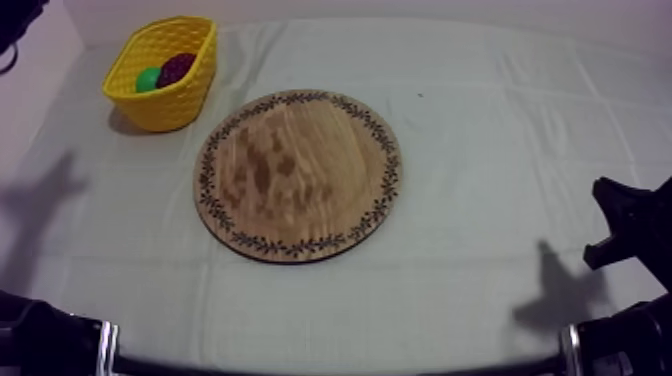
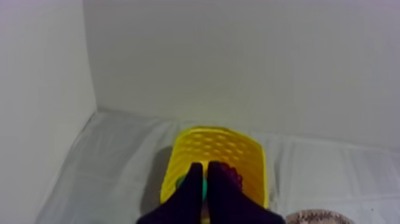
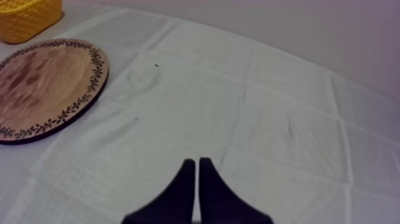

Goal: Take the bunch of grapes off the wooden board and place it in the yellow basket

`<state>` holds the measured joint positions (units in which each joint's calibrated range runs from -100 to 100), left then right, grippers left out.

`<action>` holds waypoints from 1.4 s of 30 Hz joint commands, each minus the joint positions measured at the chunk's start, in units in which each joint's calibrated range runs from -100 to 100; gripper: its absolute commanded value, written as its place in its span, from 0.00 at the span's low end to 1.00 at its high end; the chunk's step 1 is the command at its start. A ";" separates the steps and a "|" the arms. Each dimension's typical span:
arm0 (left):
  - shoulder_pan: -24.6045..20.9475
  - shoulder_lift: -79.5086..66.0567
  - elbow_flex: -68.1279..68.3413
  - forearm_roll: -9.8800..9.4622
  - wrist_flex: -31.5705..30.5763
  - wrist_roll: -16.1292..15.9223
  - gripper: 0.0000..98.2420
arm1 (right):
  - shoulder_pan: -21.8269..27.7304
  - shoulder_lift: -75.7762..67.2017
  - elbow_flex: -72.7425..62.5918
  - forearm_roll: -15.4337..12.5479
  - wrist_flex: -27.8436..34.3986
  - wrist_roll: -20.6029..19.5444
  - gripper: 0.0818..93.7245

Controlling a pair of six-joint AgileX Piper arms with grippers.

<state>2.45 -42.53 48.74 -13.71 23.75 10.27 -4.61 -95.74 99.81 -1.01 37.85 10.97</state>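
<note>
The bunch of grapes (image 1: pixel 177 68), dark purple, lies inside the yellow basket (image 1: pixel 192 92) at the table's far left, beside a green fruit (image 1: pixel 148 79). The round wooden board (image 1: pixel 298 172) in the middle of the table has nothing on it. In the left wrist view my left gripper (image 2: pixel 205 168) hangs high to the left of the basket (image 2: pixel 238 146), its fingers together in a narrow wedge, holding nothing. The grapes (image 2: pixel 236 176) peek out just behind them. My right gripper (image 3: pixel 196 161) is shut and empty above bare cloth, well to the right of the board (image 3: pixel 41 83); it sits low at the right edge (image 1: pixel 625 225).
A pale wall rises behind the basket and along the table's left side. The cloth (image 1: pixel 500 130) stretches wide and bare to the right of the board. Black arm parts sit at the lower left (image 1: pixel 40 340) and lower right (image 1: pixel 620 345) edges.
</note>
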 commanded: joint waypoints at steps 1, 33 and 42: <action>-0.02 -15.24 15.43 0.01 -0.44 -0.23 0.00 | 0.02 -0.01 -0.03 0.01 -0.03 0.00 0.00; -3.19 -56.42 51.08 9.97 6.30 -10.48 0.00 | 0.02 -0.01 -0.03 0.01 -0.03 0.00 0.00; -5.11 -57.18 51.25 10.39 6.47 -9.84 0.00 | 0.02 -0.01 -0.03 0.01 -0.03 -0.05 0.00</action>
<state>-2.62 -99.66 100.00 -3.34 30.19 0.58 -4.61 -95.74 99.81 -1.01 37.85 10.97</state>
